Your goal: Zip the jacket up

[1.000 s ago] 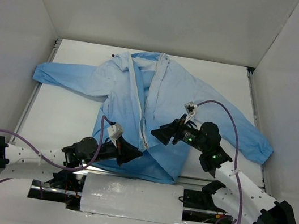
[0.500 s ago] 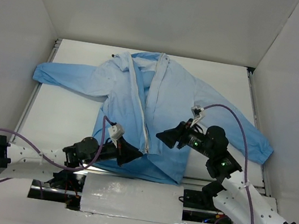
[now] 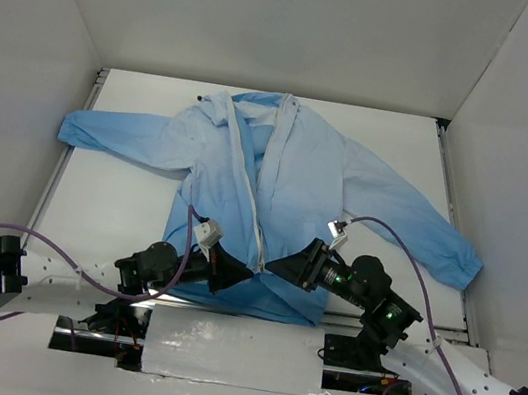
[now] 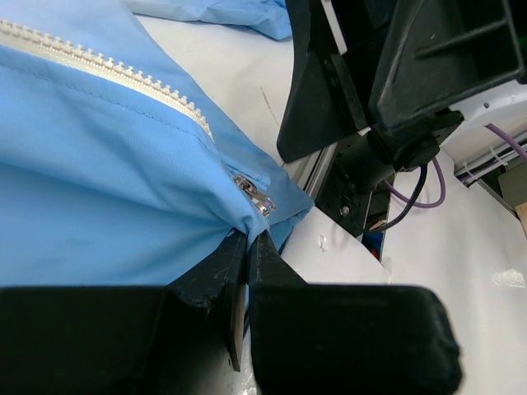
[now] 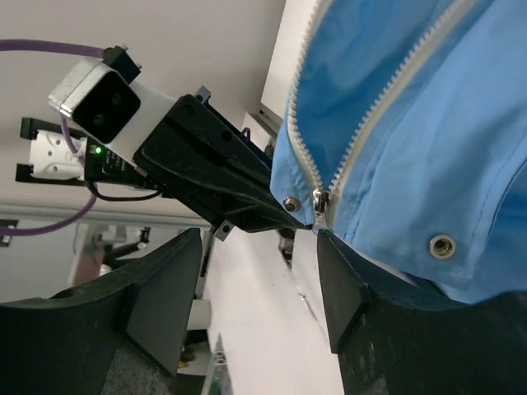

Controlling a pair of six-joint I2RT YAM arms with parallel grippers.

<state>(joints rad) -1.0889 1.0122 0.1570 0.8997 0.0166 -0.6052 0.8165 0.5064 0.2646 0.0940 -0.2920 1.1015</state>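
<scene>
The jacket [image 3: 288, 176] lies spread on the surface, front open; your left end effector [image 4: 247, 251] is pinched on its bottom hem, just below the zipper slider [image 5: 321, 200]; hold that hem taut; bring the right end effector [image 5: 259, 255], fingers apart, squarely around the slider before closing.

We record a light-blue thin fabric jacket [image 3: 307, 180], its white toothed zipper strip [image 3: 249, 183], and a plain white flat counter [image 3: 117, 198].
</scene>
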